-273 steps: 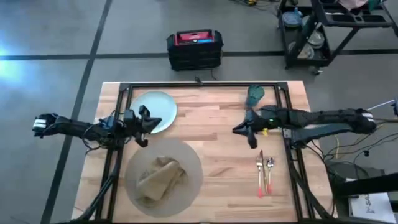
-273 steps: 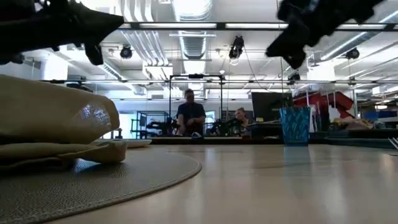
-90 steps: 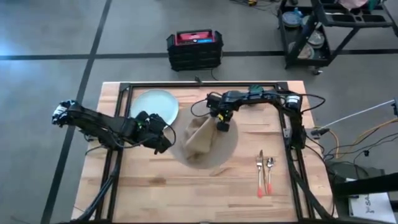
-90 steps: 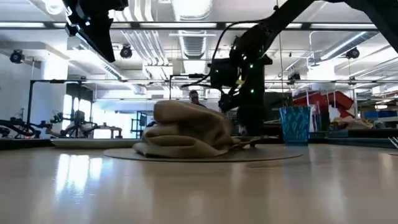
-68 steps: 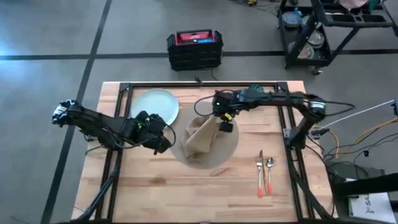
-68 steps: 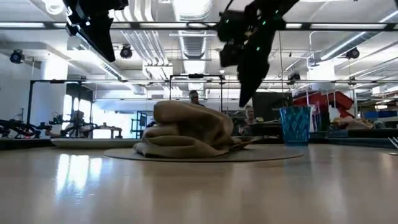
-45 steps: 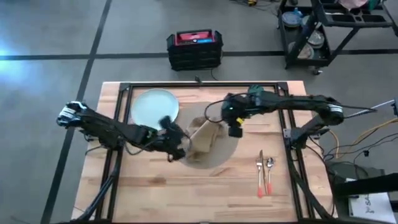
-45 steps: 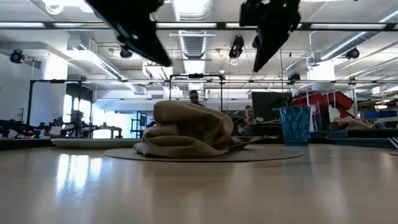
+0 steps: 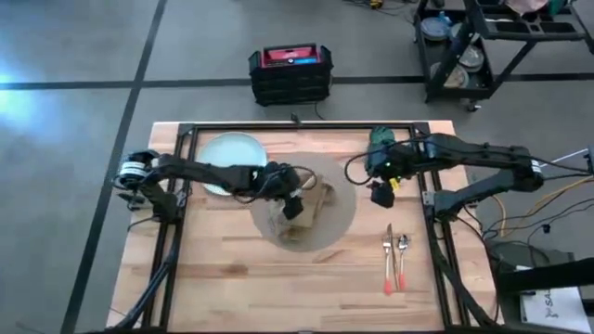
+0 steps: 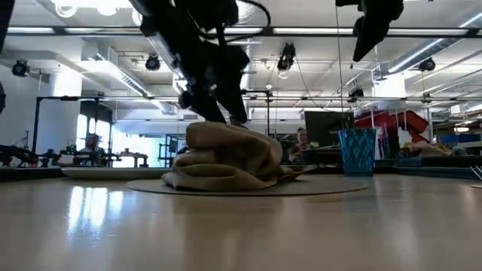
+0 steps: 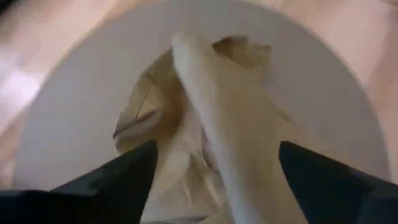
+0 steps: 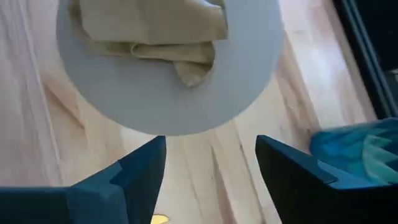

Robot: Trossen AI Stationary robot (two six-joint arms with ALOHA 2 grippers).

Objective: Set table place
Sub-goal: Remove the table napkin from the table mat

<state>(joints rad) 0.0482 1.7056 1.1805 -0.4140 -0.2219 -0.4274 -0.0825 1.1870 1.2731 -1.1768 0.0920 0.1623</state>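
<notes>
I see a light wooden table (image 9: pixel 232 278) with visible grain and a soft sheen, a matt woven round mat (image 12: pixel 186 106), a rumpled soft cloth napkin (image 10: pixel 222 156), and a glossy translucent teal cup (image 10: pixel 357 151).

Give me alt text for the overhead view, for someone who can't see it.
The left gripper hovers, open, over a crumpled napkin on a round mat mid-table. The right gripper hangs open near a teal cup; plate far left, fork and spoon right.

one mat (image 9: pixel 339 218), one napkin (image 9: pixel 311 206), one plate (image 9: pixel 225 153)
</notes>
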